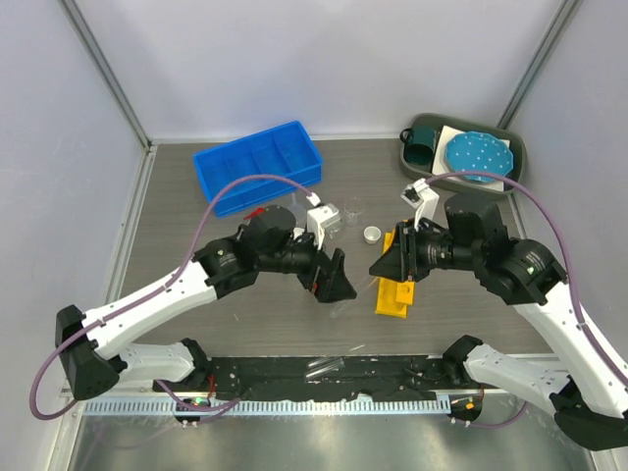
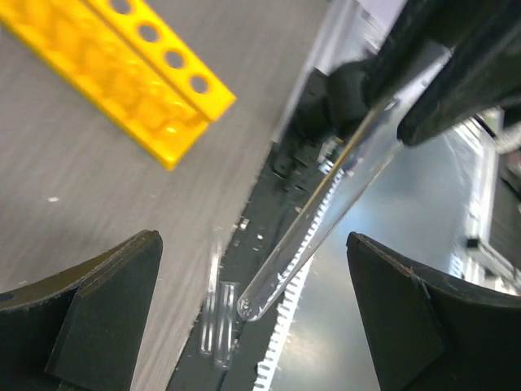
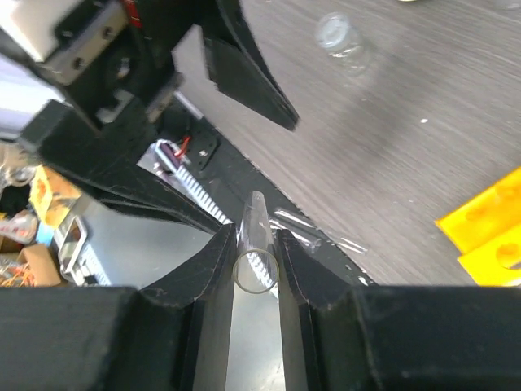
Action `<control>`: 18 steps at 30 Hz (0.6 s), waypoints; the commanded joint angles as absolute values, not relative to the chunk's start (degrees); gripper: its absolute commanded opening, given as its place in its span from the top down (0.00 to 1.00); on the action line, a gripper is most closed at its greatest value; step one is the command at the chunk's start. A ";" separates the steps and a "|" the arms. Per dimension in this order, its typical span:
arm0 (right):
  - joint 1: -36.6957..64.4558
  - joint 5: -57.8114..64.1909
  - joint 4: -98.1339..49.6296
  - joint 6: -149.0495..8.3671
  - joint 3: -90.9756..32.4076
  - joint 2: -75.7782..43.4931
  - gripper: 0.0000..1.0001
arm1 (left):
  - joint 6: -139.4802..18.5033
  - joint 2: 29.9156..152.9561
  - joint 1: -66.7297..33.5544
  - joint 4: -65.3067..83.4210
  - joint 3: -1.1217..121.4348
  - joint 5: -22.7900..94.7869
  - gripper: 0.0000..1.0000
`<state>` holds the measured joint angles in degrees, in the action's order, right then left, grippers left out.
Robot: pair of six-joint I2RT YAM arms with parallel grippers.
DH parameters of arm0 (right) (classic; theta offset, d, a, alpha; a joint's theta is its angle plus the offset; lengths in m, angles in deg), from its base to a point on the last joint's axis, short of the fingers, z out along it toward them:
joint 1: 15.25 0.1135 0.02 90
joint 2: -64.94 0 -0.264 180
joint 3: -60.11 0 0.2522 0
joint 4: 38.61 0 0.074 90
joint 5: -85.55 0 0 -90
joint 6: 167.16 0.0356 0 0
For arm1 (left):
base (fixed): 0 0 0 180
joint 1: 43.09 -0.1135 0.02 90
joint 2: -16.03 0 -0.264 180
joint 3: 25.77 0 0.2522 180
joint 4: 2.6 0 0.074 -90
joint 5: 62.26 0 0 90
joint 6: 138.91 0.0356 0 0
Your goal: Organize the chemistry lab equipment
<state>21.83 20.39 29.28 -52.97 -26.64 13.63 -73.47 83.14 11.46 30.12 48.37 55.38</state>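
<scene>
— What was the right gripper [image 3: 255, 236] doing?

— Its two black fingers [image 3: 213, 273] were clamped on a clear glass test tube [image 2: 321, 213], close to the open mouth. The rest of the tube stuck out past the fingertips, tilted, with the rounded end lowest.

— And the left gripper [image 2: 251, 238]?

— Spread wide, with nothing between its jaws. It faced the right one, the tips near each other. In the left wrist view the tube's rounded end showed between the left fingers and touched neither.

— Where was the rack?

— The yellow holed plastic tube rack [image 1: 393, 295] lay flat on the grey wood-grain table [image 1: 275, 329], just beside the right gripper on its near side in the overhead view.

— Anything else on the table?

— Two spare clear tubes [image 2: 216, 318] lay side by side on the black strip [image 1: 294, 378] along the near edge. Behind the grippers stood a small clear glass beaker [image 1: 353, 208], with a small white round dish [image 1: 372, 234] near it. Farther back on the left sat a blue plastic compartment bin [image 1: 257, 165]. In the back right corner a dark grey tray [image 1: 520, 157] held a teal mug [image 1: 422, 145] and a blue white-dotted plate [image 1: 478, 157].
</scene>
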 commanded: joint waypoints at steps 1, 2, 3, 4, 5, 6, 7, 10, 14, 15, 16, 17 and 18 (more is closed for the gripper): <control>22.02 9.03 31.14 -53.60 -30.90 10.10 0.89 | -73.60 85.20 11.05 45.41 55.92 37.87 0.00; 22.02 6.73 31.40 -53.60 -32.04 9.49 0.88 | -74.22 85.20 11.05 46.74 57.14 34.36 0.00; 22.02 4.36 32.10 -53.51 -32.74 7.91 0.89 | -74.74 85.03 11.05 48.32 57.77 28.41 0.00; 22.02 -1.23 32.37 -53.17 -33.27 7.29 0.89 | -76.49 84.94 11.05 51.47 58.29 24.00 0.00; 21.93 -4.07 32.54 -52.55 -34.50 6.41 0.89 | -77.72 84.85 11.05 53.33 59.43 20.56 0.00; 22.02 -7.32 33.07 -52.20 -35.03 4.66 0.90 | -78.78 84.94 11.05 55.70 60.23 14.35 0.00; 22.02 -9.87 33.33 -52.02 -35.56 3.69 0.91 | -80.53 84.76 11.05 59.90 60.93 12.38 0.00; 22.02 -16.21 33.69 -50.70 -37.49 0.44 0.92 | -82.30 82.75 11.23 64.14 61.29 9.11 0.00; 21.58 -27.11 35.26 -50.70 -43.45 -4.22 0.92 | -84.94 78.54 11.14 65.21 57.44 9.37 0.00; 21.23 -29.65 35.97 -51.22 -44.60 -5.19 0.92 | -85.29 77.82 11.14 65.39 56.64 9.46 0.00; 20.44 -30.81 36.23 -51.49 -45.66 -6.16 0.92 | -85.82 77.12 11.23 65.39 55.93 9.54 0.00; 20.00 -31.78 36.24 -51.84 -47.41 -7.99 0.92 | -86.08 75.81 11.14 65.48 54.62 9.89 0.00; 19.21 -33.70 36.32 -52.45 -48.21 -8.79 0.92 | -86.78 75.27 11.23 65.56 54.09 10.16 0.00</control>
<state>21.05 -21.90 36.08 -51.53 -42.23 -6.28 -83.30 78.92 11.22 62.82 56.52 12.47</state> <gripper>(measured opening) 0.294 0.996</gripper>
